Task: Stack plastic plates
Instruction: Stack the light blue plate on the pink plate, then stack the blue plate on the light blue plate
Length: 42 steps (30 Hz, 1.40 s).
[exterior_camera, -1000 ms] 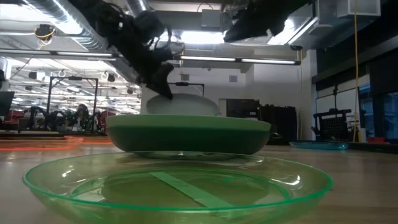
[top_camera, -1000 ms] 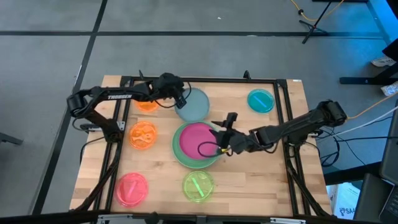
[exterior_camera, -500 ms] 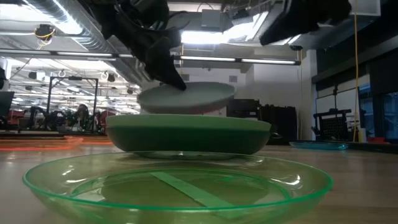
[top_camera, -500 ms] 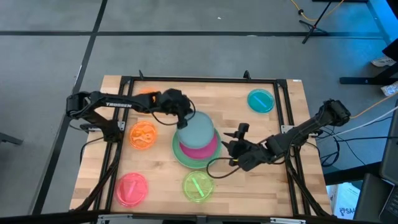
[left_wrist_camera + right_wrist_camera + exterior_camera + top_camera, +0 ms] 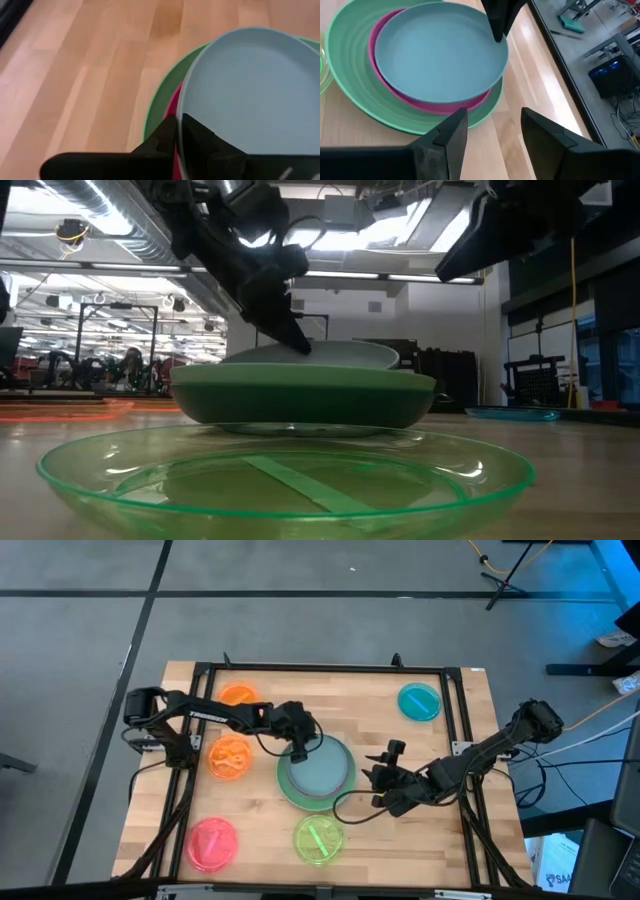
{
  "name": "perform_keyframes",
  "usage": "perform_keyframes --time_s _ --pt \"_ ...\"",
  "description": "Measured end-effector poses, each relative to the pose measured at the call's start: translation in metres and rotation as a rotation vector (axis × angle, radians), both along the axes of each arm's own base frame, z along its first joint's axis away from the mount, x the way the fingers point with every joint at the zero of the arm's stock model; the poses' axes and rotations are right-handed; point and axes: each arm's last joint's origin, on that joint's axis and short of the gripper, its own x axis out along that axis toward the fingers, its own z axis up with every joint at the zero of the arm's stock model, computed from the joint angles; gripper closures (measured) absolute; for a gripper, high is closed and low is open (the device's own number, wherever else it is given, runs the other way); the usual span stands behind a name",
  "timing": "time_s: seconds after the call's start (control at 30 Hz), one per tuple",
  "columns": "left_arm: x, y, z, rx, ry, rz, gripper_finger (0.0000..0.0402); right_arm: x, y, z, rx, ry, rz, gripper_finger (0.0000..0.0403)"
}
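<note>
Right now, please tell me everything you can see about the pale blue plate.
The pale blue plate is round, shallow and opaque, of matte plastic by its look. It lies tilted on the magenta plate, which sits in the large green plate at mid-table. The left gripper pinches its rim. The right gripper waits open beside the stack.

The desk (image 5: 400,840) is pale, smooth wood with visible grain. At frame centre, the pale blue plate (image 5: 322,768) looks matt, opaque plastic, while the lime plate (image 5: 285,475) low in the frame is glossy and translucent. The left claw (image 5: 178,131) is matt black.
</note>
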Motion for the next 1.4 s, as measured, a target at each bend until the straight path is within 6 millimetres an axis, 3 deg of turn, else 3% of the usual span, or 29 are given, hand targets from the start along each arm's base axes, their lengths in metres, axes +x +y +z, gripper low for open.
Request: perform_keyframes --time_s 0.2,0.43,0.7,1.0,1.4 --pt "0.001 0.000 -0.001 0.001 -0.002 -0.001 0.0370 -0.001 0.000 -0.003 -0.001 0.004 0.001 0.0226" --pt "0.000 0.000 -0.002 0.001 0.009 0.002 0.0308 -0.001 0.000 -0.003 -0.001 0.003 0.001 0.0226" --pt "-0.008 -0.005 0.014 0.065 0.001 -0.041 0.0267 0.000 -0.006 -0.004 -0.001 0.018 -0.028 0.0227" --pt "-0.036 -0.028 -0.018 0.087 -0.124 -0.107 0.0275 0.000 -0.041 -0.010 0.004 0.094 -0.217 0.0226" --pt "-0.084 -0.050 -0.005 0.121 -0.318 -0.148 0.0273 0.006 -0.112 -0.014 0.080 0.194 -0.472 0.0227"
